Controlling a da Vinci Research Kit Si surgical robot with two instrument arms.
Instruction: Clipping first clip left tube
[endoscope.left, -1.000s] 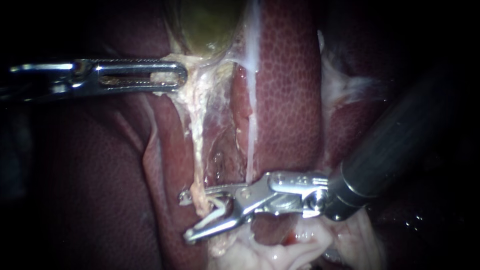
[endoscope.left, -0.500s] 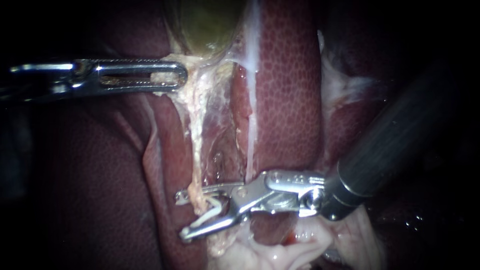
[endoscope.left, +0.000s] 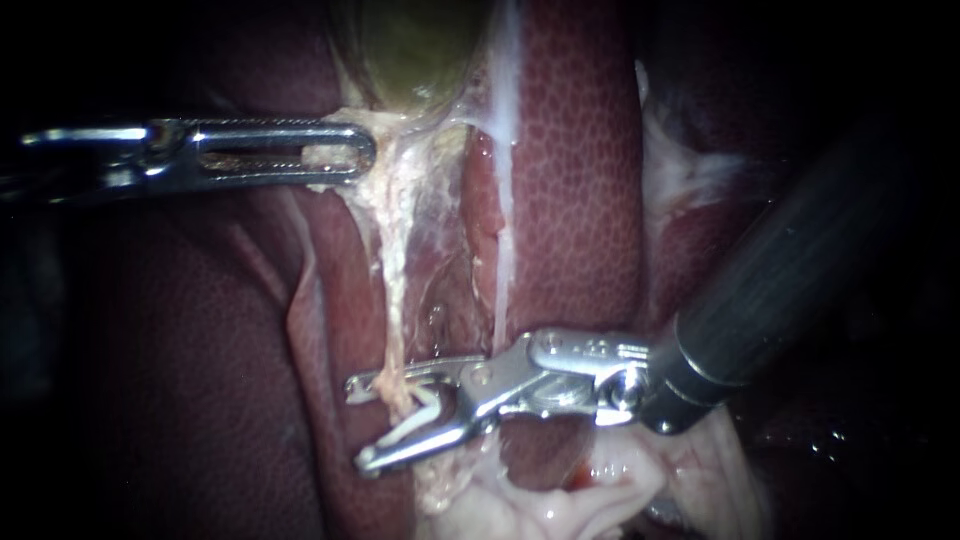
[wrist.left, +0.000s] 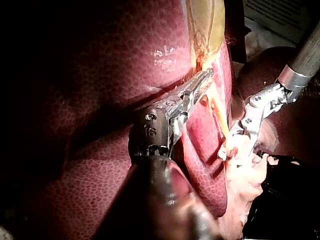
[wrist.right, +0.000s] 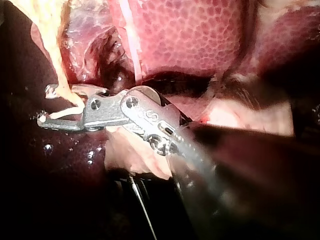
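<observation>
Nearest the endoscope, a pale flap (endoscope.left: 560, 505) of soft tissue lies along the lower edge, wet and folded. Just above it the right instrument (endoscope.left: 357, 425) comes in from the right on a dark shaft. Its pincer stands partly apart, yet it is gripping: a white clip (endoscope.left: 410, 428) sits in its mouth, the two legs spread in a V against the jaws. The left tube (endoscope.left: 395, 330) is in that same mouth. This thin, pale, ragged strand passes down between the clip's legs, so the clip straddles it without being squeezed onto it. The right wrist view shows the same: the strand drops between the two jaws, with one white leg lying along the lower jaw.

Beside the pincer's hinge a second, thinner tube (endoscope.left: 497, 300) runs down, apart from the clip. Behind both tubes lies the liver (endoscope.left: 570, 200), dark red and finely mottled.

Farther up, the left tube widens into a pale sheet (endoscope.left: 400, 190). The left instrument (endoscope.left: 365, 155) reaches in level from the left. Its slotted pincer is closed on the sheet's edge, and pale tissue shows through the slot. In the left wrist view its jaws lie together with the sheet pinched at their tip. Farthest back, the greenish gallbladder (endoscope.left: 410, 50) sits directly above that grip.
</observation>
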